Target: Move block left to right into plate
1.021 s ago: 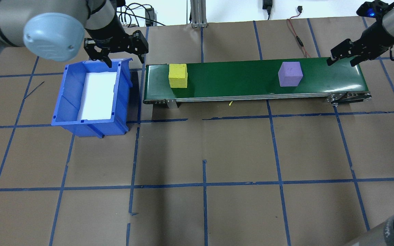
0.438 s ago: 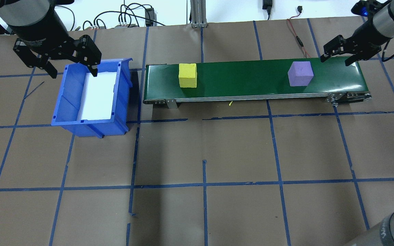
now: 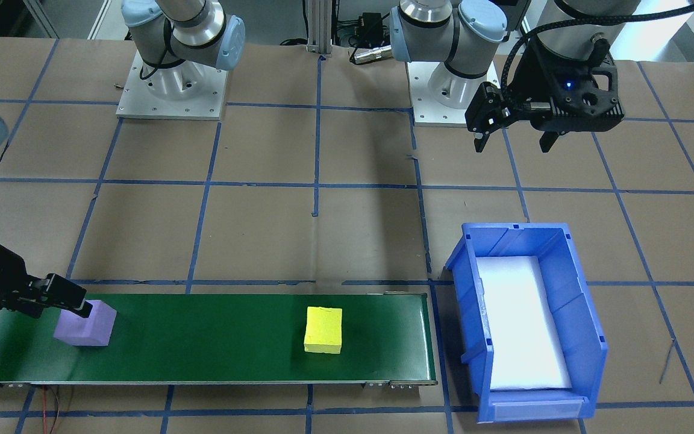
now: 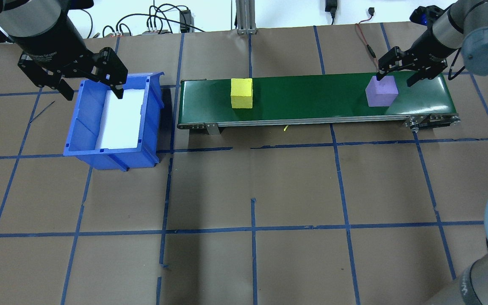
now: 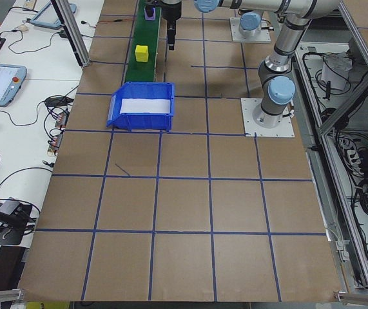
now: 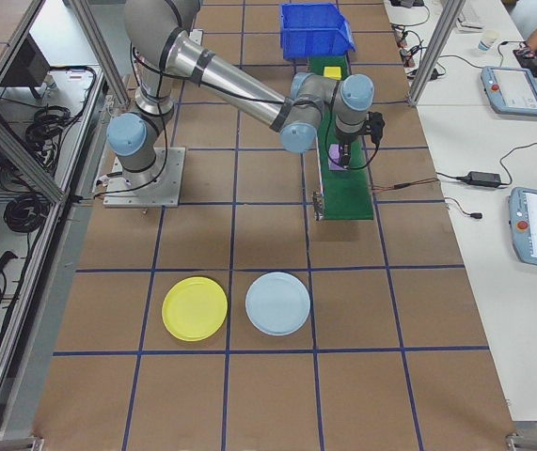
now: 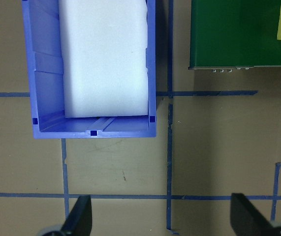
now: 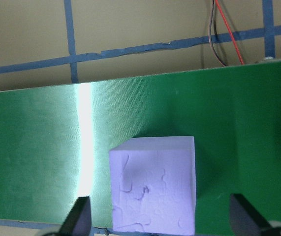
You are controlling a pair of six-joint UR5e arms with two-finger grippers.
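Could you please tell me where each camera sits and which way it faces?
Front-facing: opposite robot; both bases, left end effector.
Overhead: behind robot; right end effector over purple block.
Exterior left: beyond blue bin.
Exterior right: beyond yellow plate.
Left wrist: down onto bin.
Right wrist: down onto purple block.
Shared: green conveyor.

Both arms: silver-grey tube links, pale blue joint caps. Bases (image 3: pixel 172 84) bolted to square white plates with screws. Black end effector housings; left end effector (image 3: pixel 512 129) shows a blue LED and a braided black cable.
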